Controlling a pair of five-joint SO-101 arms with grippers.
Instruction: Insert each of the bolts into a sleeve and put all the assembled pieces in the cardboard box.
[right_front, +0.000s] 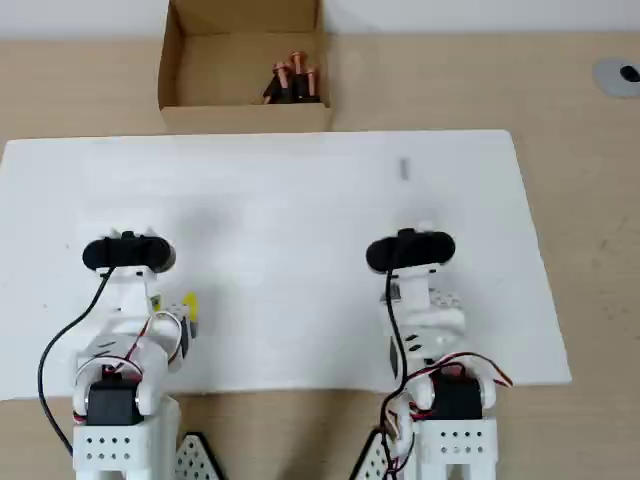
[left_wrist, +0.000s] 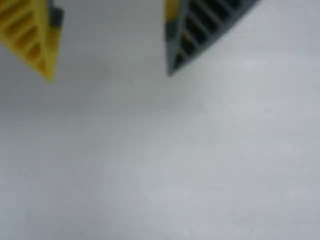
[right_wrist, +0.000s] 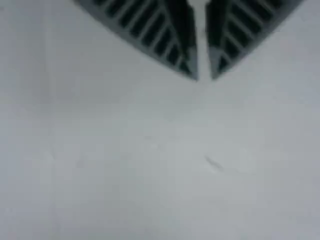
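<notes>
Several copper bolts in dark sleeves (right_front: 292, 80) lie together in the cardboard box (right_front: 180, 70) at the back of the table. Both arms stand folded at the near edge of the white sheet, far from the box. My left gripper (left_wrist: 110, 75) hangs open over bare white sheet, its yellow finger (left_wrist: 32, 35) and dark finger (left_wrist: 200, 30) wide apart with nothing between them. My right gripper (right_wrist: 202, 75) is shut, its two dark fingers (right_wrist: 155, 30) almost touching, with nothing held, just above the sheet.
A white sheet (right_front: 300, 210) covers the middle of the wooden table (right_front: 580, 180). A small grey mark (right_front: 404, 168) is on the sheet right of centre. A grey disc (right_front: 620, 76) sits at the table's far right edge.
</notes>
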